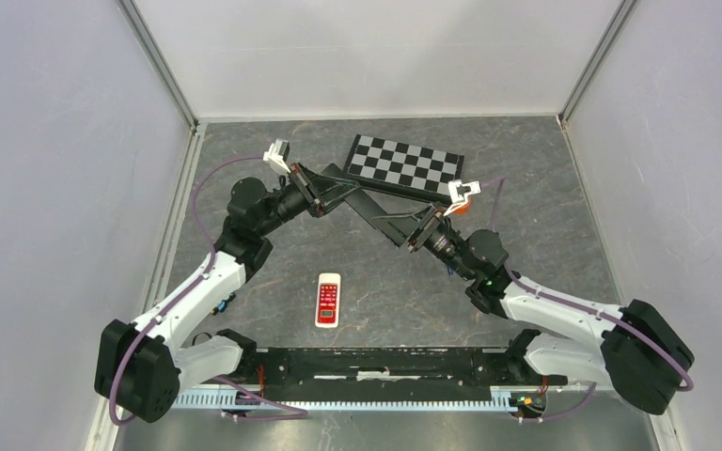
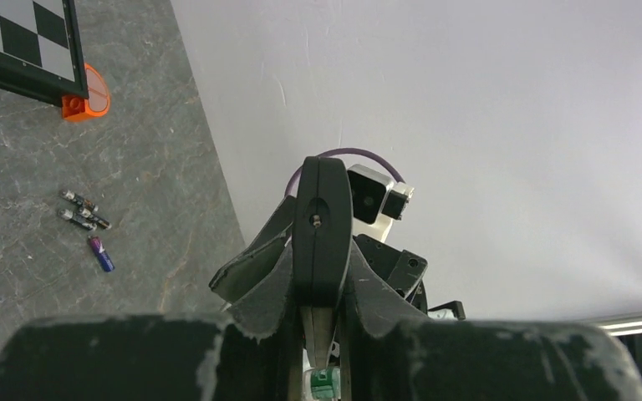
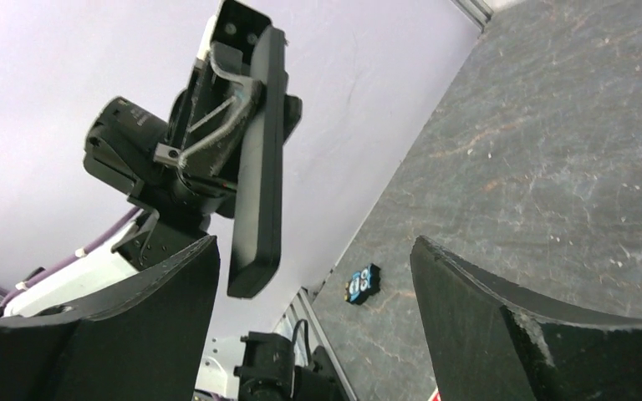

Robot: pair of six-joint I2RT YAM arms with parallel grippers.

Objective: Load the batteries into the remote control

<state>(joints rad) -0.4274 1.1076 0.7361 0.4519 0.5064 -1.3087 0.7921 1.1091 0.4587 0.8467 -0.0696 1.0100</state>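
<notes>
The left tool (image 2: 322,280) is clenched on a black remote (image 2: 322,225) and holds it up off the counter (image 2: 150,167), narrow edge toward the wrist camera. I judge it is lifted this way so the other arm can reach its battery hatch. The right tool (image 3: 313,251) is released, its fingers (image 3: 159,292) spread wide. The black remote's end sits in the gap between them, close but not touching. Only the remote's edge shows, so I cannot tell whether the hatch cover is off.

In the left wrist view the batteries (image 2: 85,219) lie loose on the counter at 9 o'clock from the held remote, well apart from both tools. They form a small cluster of four, near the orange foot (image 2: 86,92) of a checkered board (image 2: 17,38). In the overhead view a white remote (image 1: 328,299) lies flat at 6 o'clock from the tools, with nothing touching it.
</notes>
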